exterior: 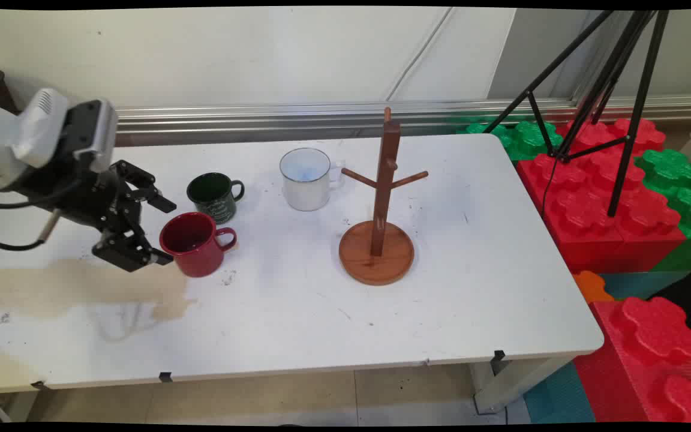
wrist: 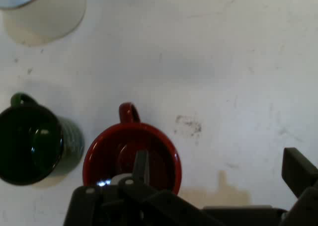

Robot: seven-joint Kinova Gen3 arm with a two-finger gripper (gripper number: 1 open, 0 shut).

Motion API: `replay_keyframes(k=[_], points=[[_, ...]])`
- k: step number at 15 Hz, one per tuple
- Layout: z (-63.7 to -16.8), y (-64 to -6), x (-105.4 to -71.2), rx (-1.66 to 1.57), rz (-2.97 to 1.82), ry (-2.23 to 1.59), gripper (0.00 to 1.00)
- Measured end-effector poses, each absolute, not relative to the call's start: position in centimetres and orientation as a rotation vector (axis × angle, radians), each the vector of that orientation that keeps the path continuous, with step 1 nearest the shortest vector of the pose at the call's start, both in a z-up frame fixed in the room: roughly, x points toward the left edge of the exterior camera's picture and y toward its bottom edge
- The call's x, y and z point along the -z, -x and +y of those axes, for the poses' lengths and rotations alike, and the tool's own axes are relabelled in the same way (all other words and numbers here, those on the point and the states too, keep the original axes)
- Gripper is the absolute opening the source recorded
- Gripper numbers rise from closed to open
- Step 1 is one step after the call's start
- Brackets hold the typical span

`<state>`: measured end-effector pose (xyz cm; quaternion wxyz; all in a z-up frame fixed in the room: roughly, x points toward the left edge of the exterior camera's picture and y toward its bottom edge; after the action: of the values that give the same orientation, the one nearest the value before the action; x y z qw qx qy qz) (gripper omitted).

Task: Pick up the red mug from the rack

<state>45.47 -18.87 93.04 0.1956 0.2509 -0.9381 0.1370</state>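
Observation:
My gripper (exterior: 165,232) is open at the table's left side, above the left rim of a red mug (exterior: 197,249). The mug stands upright with its handle pointing right. In the hand view the red mug (wrist: 130,156) lies just under the gripper (wrist: 218,171). One fingertip (wrist: 141,166) shows over the mug's opening and the other (wrist: 298,171) stands well off to the side. Nothing is held. A dark green mug (exterior: 213,195) (wrist: 35,144) stands just behind the red one.
A white mug (exterior: 305,179) (wrist: 44,12) stands further back, beside a wooden mug tree (exterior: 381,198) on a round base near the table's middle. A brown stain (exterior: 81,288) marks the table's front left. A black tripod (exterior: 609,90) and foam blocks (exterior: 609,198) are beyond the right edge.

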Motion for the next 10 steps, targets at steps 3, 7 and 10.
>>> replay_keyframes(k=[3, 7, 10], points=[[-19.4, -44.7, -92.0, -0.406, -2.65, -0.763, 1.0], [-20.7, -43.9, -90.1, -0.433, -2.679, -0.836, 1.0], [-21.7, -43.3, -88.7, -0.43, -2.7, -0.869, 1.0]])
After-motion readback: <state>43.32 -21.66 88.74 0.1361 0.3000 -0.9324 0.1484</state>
